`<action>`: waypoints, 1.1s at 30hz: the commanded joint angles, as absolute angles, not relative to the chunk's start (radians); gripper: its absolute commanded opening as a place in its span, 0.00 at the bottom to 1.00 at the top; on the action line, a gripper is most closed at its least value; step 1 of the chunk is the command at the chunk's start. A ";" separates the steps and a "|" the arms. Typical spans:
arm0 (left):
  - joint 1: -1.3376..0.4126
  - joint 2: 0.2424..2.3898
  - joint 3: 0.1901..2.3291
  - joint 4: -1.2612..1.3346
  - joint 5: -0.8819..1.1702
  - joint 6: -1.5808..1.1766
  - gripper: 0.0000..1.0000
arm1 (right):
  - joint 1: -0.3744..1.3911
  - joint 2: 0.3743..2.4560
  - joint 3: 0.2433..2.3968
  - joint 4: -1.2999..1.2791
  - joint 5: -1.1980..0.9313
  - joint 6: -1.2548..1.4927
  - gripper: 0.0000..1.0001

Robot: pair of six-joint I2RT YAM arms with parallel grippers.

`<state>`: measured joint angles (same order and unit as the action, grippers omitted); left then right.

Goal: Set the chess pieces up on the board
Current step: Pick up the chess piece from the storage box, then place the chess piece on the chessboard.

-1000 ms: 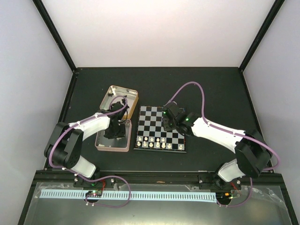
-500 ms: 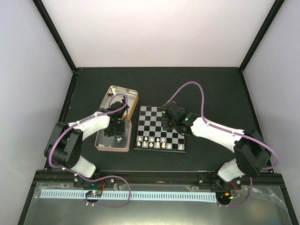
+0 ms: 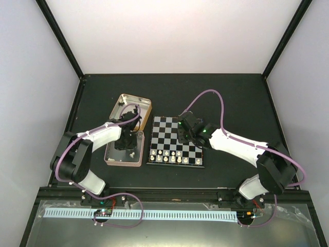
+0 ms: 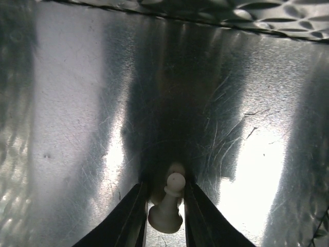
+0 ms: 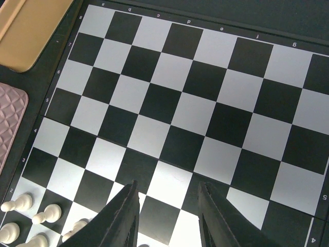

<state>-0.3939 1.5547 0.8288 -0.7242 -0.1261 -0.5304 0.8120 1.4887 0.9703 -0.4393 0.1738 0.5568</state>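
Here, between the two fingers (image 4: 134, 218) of the left tool (image 4: 165, 182) sits a cream-white pawn (image 4: 165, 215), its round head toward the fingertips and its wider base farther back between them. The fingers stand narrow, close against either side of that base; whether they pinch it cannot be told. The tool hangs low inside a pink-rimmed tin (image 3: 110, 157). Ahead of its tips the scratched silver floor runs on to the tin's far wall, with the tool's own shadow across it. Beyond that tin, farther out from the tool, lies a second tin (image 3: 134, 104), gold-rimmed and open.

The right tool (image 5: 168, 189) hovers above the board (image 5: 169, 105), its fingers parted and holding nothing, with only checkered squares showing between them. Just to the left of its left finger, along the board's near edge, white chess pieces (image 5: 47, 212) stand in two rows. Ahead of the tips the grey and black squares run to the lettered far rim. The board lies flat on the dark bench (image 3: 231, 98), just beside the pink-rimmed tin.
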 commanded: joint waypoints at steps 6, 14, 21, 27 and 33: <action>-0.388 1.522 0.831 -0.715 -0.091 -0.521 0.07 | 0.798 1.473 1.008 -0.414 0.085 0.576 0.33; -0.390 1.291 0.886 -0.726 0.110 -0.475 0.08 | 0.728 1.487 1.087 -0.338 -0.492 0.484 0.39; -0.393 1.062 0.834 -0.488 0.513 -0.376 0.09 | 0.729 1.593 1.201 -0.265 -0.829 0.581 0.46; -0.403 0.943 0.797 -0.406 0.567 -0.306 0.09 | 0.728 1.584 1.230 -0.188 -0.875 0.664 0.55; -0.413 0.841 0.778 -0.386 0.526 -0.184 0.09 | 0.728 1.555 1.227 -0.154 -0.894 0.741 0.54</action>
<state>-0.4034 0.8959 0.7864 -0.4400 0.5110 -0.2981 0.7288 1.5948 1.2041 -0.2085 -0.8406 0.6693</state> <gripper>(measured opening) 0.142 0.552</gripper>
